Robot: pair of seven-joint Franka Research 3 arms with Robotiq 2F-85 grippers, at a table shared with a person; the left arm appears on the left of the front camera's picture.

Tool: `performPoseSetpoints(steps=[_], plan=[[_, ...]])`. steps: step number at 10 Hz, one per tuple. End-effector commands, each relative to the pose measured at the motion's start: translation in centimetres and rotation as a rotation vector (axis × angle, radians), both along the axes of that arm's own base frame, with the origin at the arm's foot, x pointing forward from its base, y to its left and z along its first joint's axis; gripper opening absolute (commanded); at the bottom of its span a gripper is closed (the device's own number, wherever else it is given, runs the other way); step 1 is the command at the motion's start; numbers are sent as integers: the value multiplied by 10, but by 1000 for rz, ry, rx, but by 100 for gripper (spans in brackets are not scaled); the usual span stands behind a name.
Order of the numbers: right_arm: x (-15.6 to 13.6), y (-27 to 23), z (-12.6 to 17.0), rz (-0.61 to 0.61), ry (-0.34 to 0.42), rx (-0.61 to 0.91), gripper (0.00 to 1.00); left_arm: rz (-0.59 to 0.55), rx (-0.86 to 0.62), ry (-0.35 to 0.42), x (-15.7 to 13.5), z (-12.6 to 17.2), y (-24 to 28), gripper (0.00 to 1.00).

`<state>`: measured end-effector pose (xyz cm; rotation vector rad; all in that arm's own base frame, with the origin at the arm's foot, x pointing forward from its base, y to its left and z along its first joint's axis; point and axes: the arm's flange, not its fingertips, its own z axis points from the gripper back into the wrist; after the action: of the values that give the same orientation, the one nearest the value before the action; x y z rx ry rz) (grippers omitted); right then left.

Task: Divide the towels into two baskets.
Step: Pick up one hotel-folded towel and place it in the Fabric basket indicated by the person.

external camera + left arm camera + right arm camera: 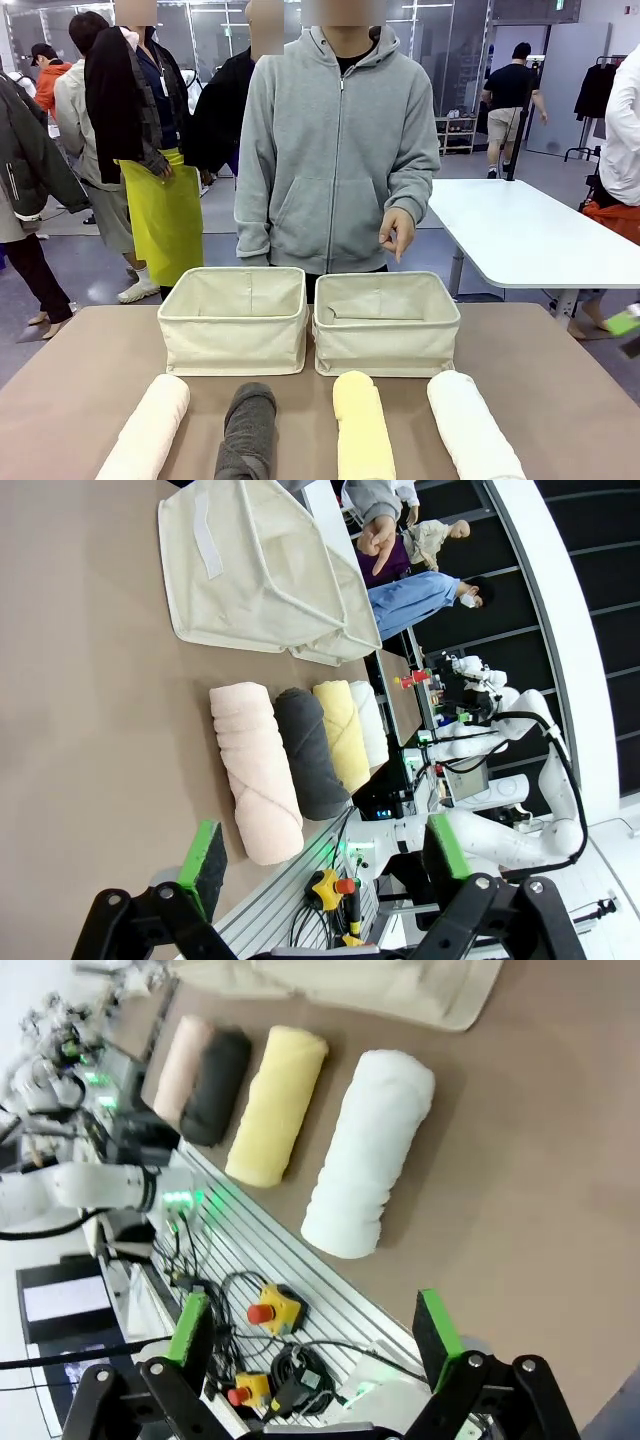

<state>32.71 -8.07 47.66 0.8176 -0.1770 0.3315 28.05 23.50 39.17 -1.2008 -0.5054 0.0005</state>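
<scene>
Four rolled towels lie side by side along the near edge of the table: a pink-cream one [148, 428] [256, 770] [181, 1067], a dark grey one [247, 428] [310, 752] [215, 1084], a pale yellow one [362, 428] [341, 733] [276, 1103] and a white one [470, 425] [369, 723] [368, 1150]. Behind them stand two cream canvas baskets, the left [233, 322] [240, 580] and the right [386, 325] [390, 985], both with nothing inside. My left gripper [325, 858] hangs open above the table edge near the pink-cream roll. My right gripper [313, 1326] is open high above the table's right side.
A person in a grey hoodie stands behind the baskets, one hand [396, 232] pointing down toward the right basket. A white table [530, 235] stands at the back right. Cables and emergency-stop buttons [268, 1312] lie below the table's near edge.
</scene>
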Motion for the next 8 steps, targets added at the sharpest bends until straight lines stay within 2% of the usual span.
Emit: performPoseSetpoints(steps=[1,4,6,8], plan=[[15,39,-11,47,54,-126,100,6,-7,-7,-2,2,1,100],[26,105,-50,89,113,-289,100,6,-7,-7,-2,2,1,100],[27,130,-75,10,101,-364,100,6,-7,-7,-2,2,1,100],[29,149,-95,-50,105,-371,100,6,-7,-7,-2,2,1,100]])
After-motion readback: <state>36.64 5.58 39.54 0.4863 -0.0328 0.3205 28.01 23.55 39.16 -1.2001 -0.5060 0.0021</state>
